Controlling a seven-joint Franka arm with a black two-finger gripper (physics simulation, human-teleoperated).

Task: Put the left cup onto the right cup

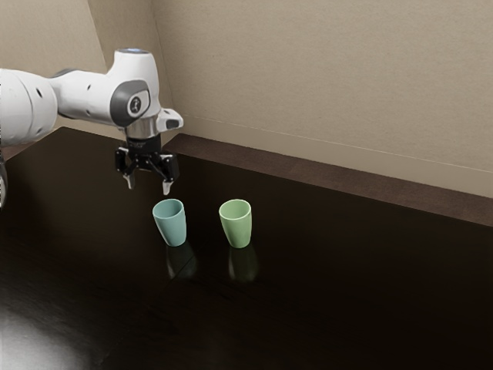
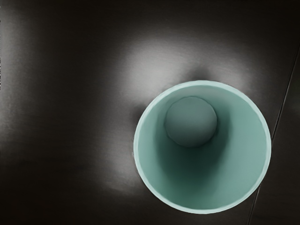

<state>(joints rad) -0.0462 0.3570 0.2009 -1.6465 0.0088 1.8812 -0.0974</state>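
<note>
You are at the very start of the job; nothing has been lifted yet. The pale teal, smooth-walled tumbler cup [image 1: 169, 222] stands on the dark glossy table [image 1: 347, 301], on the exterior view's left of the pair; the light green tumbler cup of the same shape [image 1: 236, 223] stands near it on the exterior view's right, apart from it and not touching.

The black two-finger gripper [image 1: 148, 185] hangs above the teal cup and a little toward the exterior view's left of it; its fingers are spread with nothing between them, so it holds nothing. As I judge it, all of the work is left for you: descend, take the teal cup, raise it, carry it over the green cup and set it on top.

The teal cup is upright; its mouth faces up and its narrower base sits on the table, so its long axis runs vertically. From the wrist view you look down into the teal cup [image 2: 202, 183]; you can see the round rim and the smaller round floor inside it. That floor sits off-centre within the rim, so your hand is probably not squarely over the cup's axis. The green cup is likewise upright with its mouth open to the top.
</note>
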